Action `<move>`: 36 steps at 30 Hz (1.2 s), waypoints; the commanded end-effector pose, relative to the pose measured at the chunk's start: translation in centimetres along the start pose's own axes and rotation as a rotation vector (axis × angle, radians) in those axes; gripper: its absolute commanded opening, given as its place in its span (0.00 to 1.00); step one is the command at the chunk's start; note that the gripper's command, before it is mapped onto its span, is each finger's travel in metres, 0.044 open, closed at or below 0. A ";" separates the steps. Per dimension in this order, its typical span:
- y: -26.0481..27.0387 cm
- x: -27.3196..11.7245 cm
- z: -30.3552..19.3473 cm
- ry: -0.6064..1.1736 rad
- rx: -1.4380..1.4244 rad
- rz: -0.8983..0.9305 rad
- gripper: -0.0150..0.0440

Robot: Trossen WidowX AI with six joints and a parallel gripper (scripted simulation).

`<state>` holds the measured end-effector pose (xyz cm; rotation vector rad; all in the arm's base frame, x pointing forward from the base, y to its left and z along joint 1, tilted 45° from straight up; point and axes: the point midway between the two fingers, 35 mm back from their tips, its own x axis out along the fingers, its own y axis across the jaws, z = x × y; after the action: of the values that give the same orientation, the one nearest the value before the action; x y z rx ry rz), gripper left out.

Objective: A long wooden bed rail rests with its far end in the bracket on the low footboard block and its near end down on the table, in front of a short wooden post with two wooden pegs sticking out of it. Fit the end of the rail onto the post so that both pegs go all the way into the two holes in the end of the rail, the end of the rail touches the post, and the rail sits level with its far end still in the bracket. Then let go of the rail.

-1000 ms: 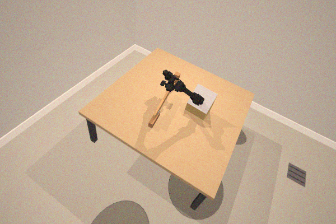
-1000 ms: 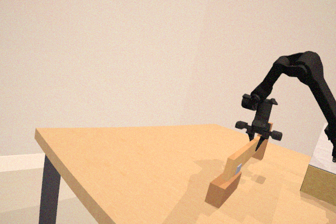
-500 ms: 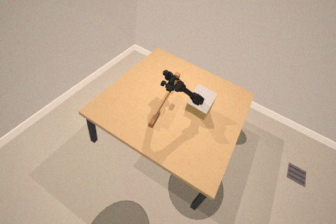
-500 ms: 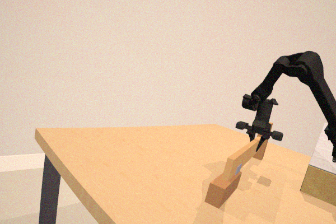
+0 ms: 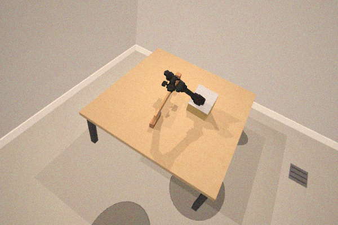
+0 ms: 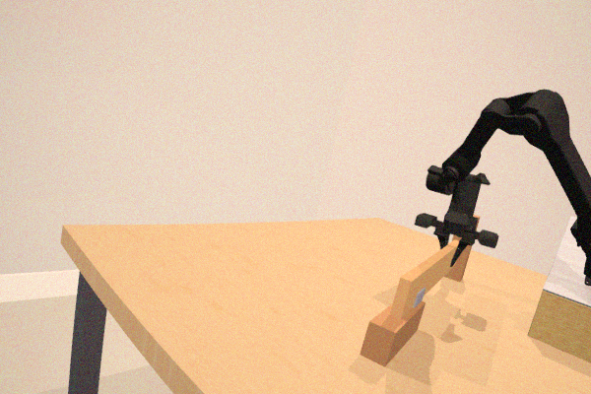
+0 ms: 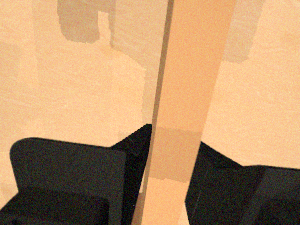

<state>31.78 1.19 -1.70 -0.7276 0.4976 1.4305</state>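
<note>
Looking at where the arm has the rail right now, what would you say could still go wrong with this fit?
The gripper is shut on the rail right by the post, hiding the pegs and holes in every view, so a misaligned push might jam unnoticed. The rail's far end sits in the bracket on the footboard block; pulling or twisting the gripped end could lift it out. Releasing before it seats fully may let the rail sag.
</note>
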 end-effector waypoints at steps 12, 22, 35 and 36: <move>0.0 -0.1 -0.3 0.003 0.002 -0.009 0.25; 0.1 -0.1 -0.6 0.003 0.002 -0.009 0.25; 0.0 -0.3 -0.9 0.003 0.002 -0.009 0.25; 0.0 -0.3 -0.9 0.003 0.002 -0.009 0.25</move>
<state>31.62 0.86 -2.21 -0.7196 0.4998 1.4310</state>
